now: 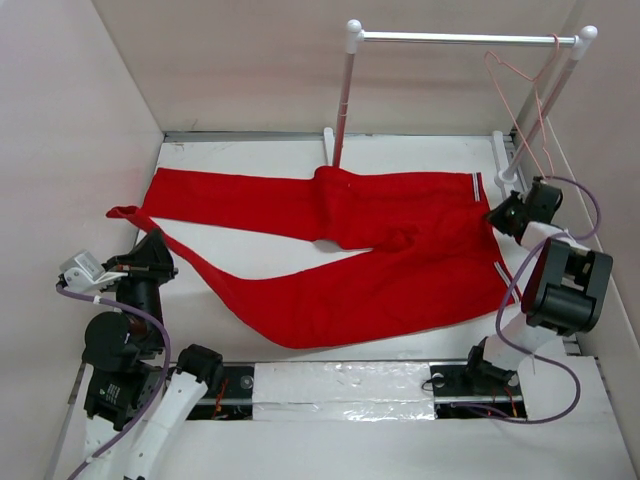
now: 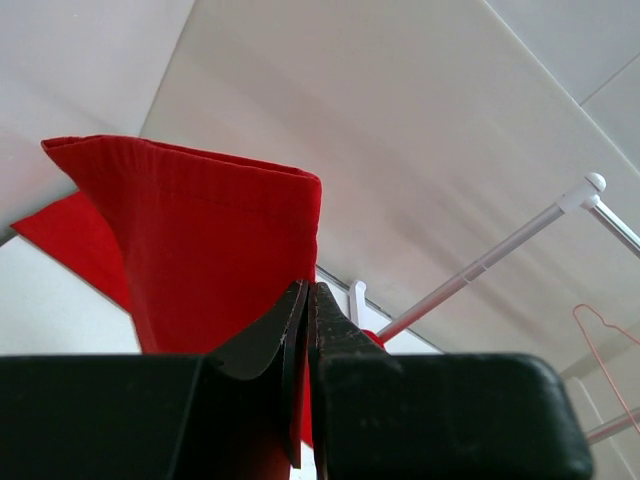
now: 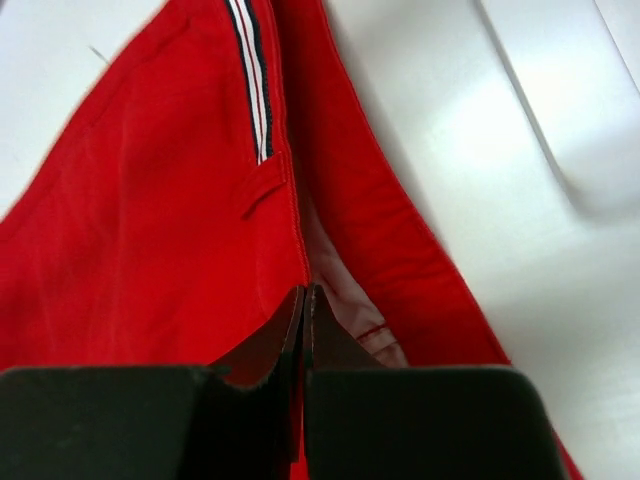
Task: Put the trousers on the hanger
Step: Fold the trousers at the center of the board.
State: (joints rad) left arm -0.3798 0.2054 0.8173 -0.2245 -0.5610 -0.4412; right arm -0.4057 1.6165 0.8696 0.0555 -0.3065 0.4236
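Note:
The red trousers [image 1: 400, 250] lie spread on the white table, legs pointing left, waist at the right. My left gripper [image 1: 150, 248] is shut on the cuff end of the near leg. In the left wrist view the red cloth [image 2: 200, 230] stands up from between the shut jaws of that gripper [image 2: 308, 290]. My right gripper [image 1: 502, 217] is shut on the waistband edge. In the right wrist view it [image 3: 304, 292] pinches the cloth [image 3: 150, 230] below the striped band [image 3: 250, 70]. The pink wire hanger [image 1: 520, 85] hangs from the rack bar's right end, and also shows in the left wrist view [image 2: 600, 340].
A white-posted rack with a metal bar [image 1: 460, 38] stands at the table's back right; its feet [image 1: 330, 145] rest near the trousers. White walls close in the table at the left, back and right. The arm bases sit at the near edge.

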